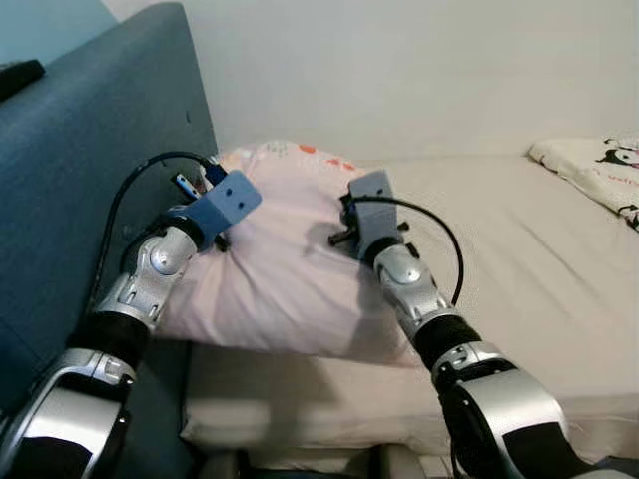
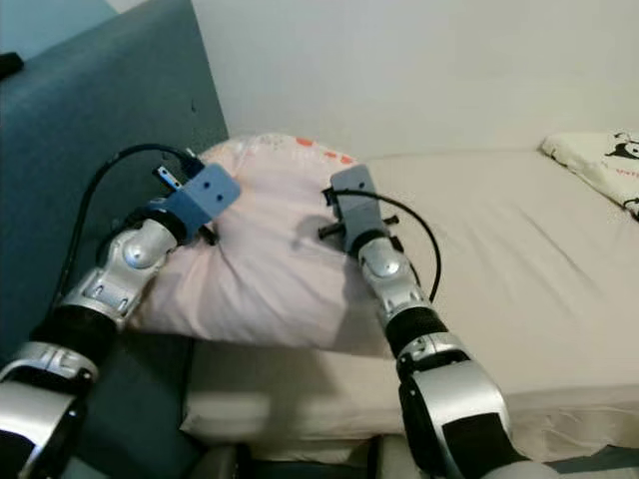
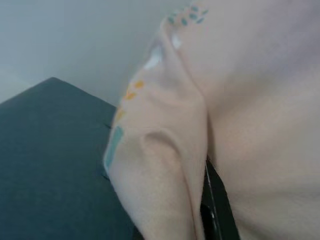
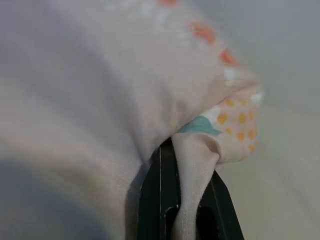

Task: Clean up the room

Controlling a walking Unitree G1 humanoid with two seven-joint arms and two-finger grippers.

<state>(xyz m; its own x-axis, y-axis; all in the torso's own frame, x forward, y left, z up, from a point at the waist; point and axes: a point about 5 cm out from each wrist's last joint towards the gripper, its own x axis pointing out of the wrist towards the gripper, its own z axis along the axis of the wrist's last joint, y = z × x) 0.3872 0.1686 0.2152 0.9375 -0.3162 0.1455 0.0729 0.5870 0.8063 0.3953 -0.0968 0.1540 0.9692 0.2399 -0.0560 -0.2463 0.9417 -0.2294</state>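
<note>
From the head we see the pillow [image 1: 285,254] at the bed's [image 1: 519,249] head end, against the headboard [image 1: 90,170], our arms on either side. In our left wrist view, the left gripper [image 3: 212,200] clamps a pillow fold. In our right wrist view, the right gripper [image 4: 187,200] pinches a pillow corner.

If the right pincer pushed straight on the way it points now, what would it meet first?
The right pincer already pinches a fold of the pink pillow, so more pillow comes first; past that corner probably the pale wall, though depth is unclear.
</note>
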